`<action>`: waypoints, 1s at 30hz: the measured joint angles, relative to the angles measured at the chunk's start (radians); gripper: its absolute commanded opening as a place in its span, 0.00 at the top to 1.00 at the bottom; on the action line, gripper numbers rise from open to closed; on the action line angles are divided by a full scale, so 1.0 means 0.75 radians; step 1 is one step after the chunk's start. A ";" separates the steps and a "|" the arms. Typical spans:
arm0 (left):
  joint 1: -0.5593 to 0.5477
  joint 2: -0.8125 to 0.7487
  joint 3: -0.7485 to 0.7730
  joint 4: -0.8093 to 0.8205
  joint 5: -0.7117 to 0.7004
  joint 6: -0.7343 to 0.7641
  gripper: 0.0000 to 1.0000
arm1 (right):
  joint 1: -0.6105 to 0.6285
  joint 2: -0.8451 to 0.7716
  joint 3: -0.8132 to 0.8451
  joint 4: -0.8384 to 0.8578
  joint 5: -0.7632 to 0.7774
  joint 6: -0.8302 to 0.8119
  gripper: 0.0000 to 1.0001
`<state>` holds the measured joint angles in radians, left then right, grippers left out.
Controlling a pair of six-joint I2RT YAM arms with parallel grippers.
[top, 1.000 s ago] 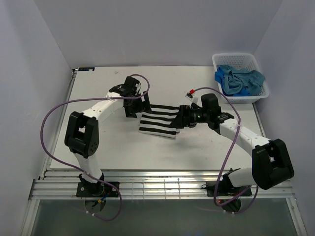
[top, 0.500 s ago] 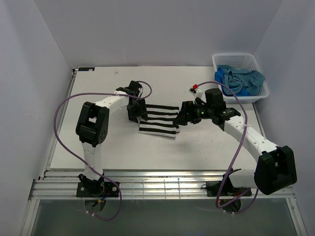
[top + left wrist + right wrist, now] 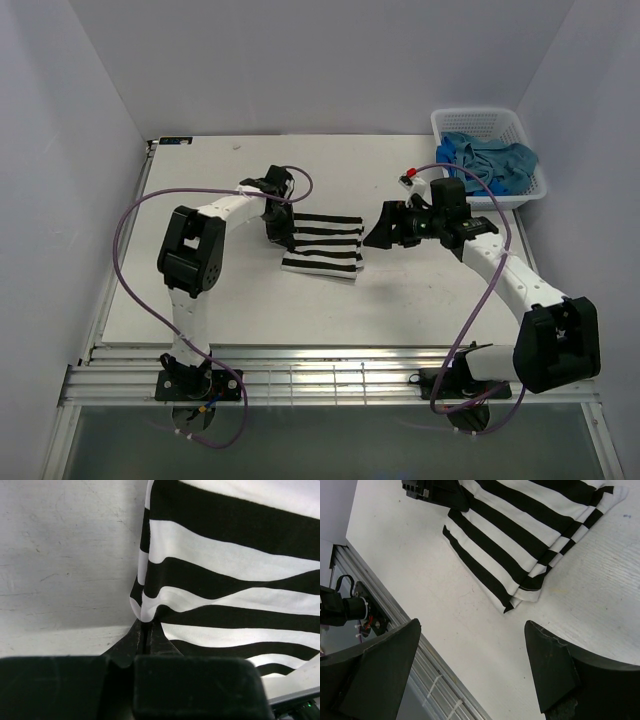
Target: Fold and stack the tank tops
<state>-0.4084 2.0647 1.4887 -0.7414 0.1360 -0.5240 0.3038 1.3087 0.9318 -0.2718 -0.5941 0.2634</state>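
Observation:
The black-and-white striped tank top [image 3: 322,245] lies folded into a small rectangle at the table's middle. My left gripper [image 3: 283,238] sits at its left edge, and the left wrist view shows that gripper [image 3: 145,626] shut on a pinch of the striped tank top [image 3: 225,570]. My right gripper [image 3: 380,232] hangs open, raised just right of the fold. Between the fingers of the right gripper [image 3: 472,625] is only bare table, with the striped tank top [image 3: 520,535] beyond. Two blue tank tops, a bright one [image 3: 458,162] and a teal one [image 3: 510,160], lie bunched in the basket.
The white lattice basket [image 3: 529,193] stands at the back right corner. Aluminium rails [image 3: 320,375] run along the table's near edge. White walls close in the left, back and right sides. Purple cables loop off both arms.
My left gripper has gone from open to shut on the striped top's left edge. The right gripper has drawn back to the right, off the cloth, still open.

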 measured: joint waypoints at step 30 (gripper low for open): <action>0.622 0.419 0.687 0.235 -0.578 0.868 1.00 | -0.163 0.028 0.003 -0.024 0.097 -0.120 0.10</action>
<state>0.0578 2.3787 2.0037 -0.5652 -0.2974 0.1272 0.1814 1.3296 0.9337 -0.2897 -0.5213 0.1734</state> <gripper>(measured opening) 0.023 0.900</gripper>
